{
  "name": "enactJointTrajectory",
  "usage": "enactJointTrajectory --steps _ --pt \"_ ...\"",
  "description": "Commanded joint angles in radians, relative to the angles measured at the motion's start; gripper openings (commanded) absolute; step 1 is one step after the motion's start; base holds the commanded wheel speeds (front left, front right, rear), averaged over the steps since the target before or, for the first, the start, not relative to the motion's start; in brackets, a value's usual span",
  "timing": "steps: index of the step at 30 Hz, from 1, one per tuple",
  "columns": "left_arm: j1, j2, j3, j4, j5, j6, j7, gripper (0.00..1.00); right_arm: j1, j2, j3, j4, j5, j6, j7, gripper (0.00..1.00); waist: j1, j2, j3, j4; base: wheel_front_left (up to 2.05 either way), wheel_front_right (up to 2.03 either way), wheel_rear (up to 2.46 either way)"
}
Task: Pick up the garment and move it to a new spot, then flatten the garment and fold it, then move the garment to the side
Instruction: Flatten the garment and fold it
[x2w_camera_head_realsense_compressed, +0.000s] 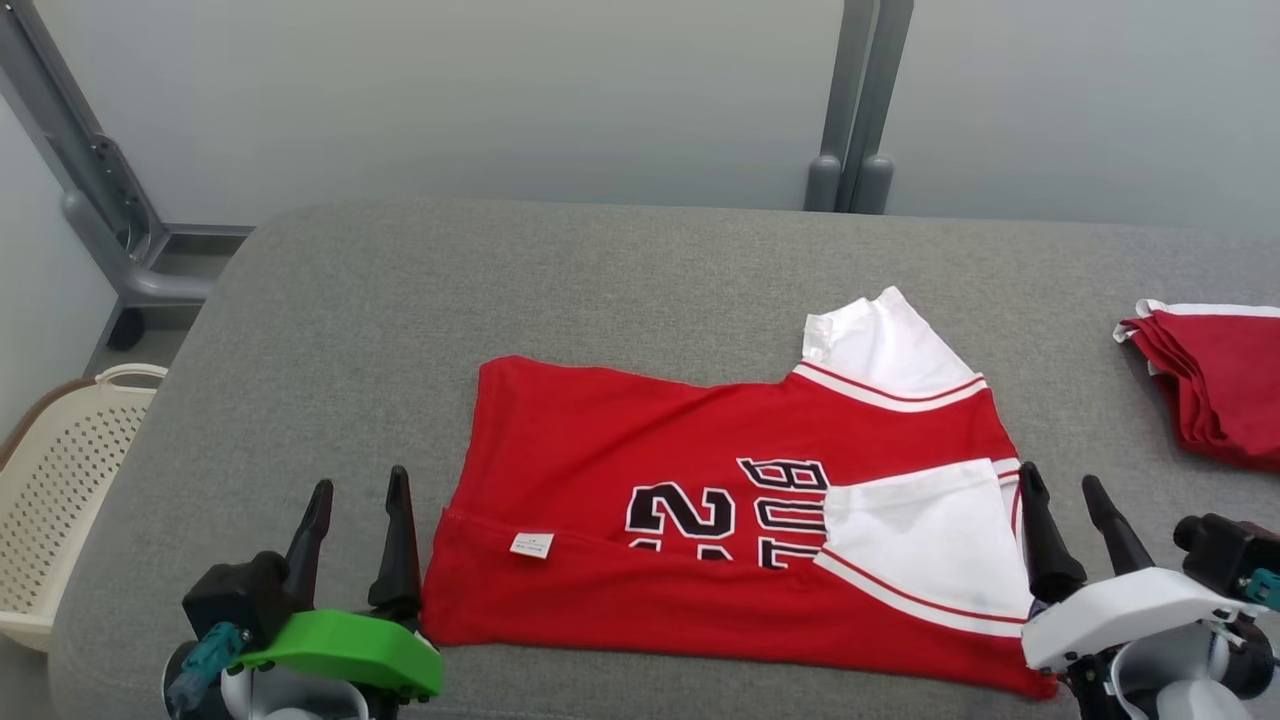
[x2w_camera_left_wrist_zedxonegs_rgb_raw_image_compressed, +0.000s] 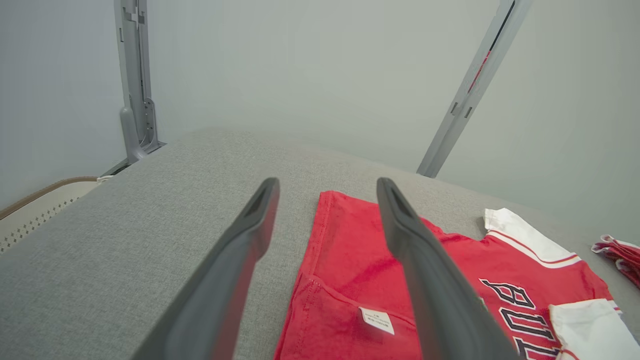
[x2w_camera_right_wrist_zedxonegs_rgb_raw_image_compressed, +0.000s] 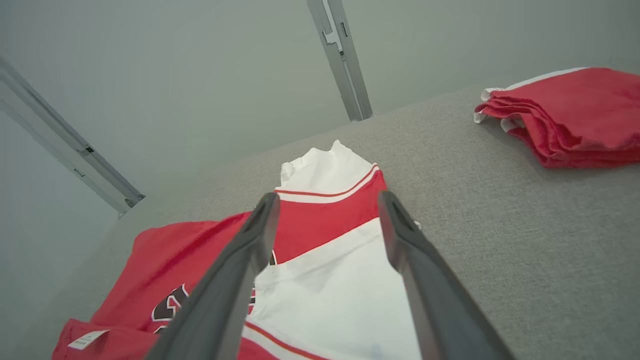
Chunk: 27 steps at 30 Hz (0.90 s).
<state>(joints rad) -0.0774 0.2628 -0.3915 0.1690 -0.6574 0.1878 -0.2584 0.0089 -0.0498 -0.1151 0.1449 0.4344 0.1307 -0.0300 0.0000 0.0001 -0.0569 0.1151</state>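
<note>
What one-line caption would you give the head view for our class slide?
Left gripper and right gripper, both open, flank a partly folded red jersey on the grey table, near a folded stack.

— What tells the two arms apart?
— The shells. The left gripper has a bright green cover and the right gripper a white cover.
— And the fingers?
— They are the same on both: long, matte, dark grey, tapering to narrow tips, with a shallow slot near each tip. Behind them is a black housing, and a small teal plug sticks out beside each one.
</note>
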Motion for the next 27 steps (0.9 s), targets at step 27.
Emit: enactJointTrajectory --steps 27 --pt "-0.002 -0.051 0.127 0.176 0.172 -0.181 -0.006 1.0 -0.071 -0.003 0.106 0.177 -0.213 0.0 -0.215 1.0 0.0 -0.0001 -0.001 0.02 0.0 0.0 0.0"
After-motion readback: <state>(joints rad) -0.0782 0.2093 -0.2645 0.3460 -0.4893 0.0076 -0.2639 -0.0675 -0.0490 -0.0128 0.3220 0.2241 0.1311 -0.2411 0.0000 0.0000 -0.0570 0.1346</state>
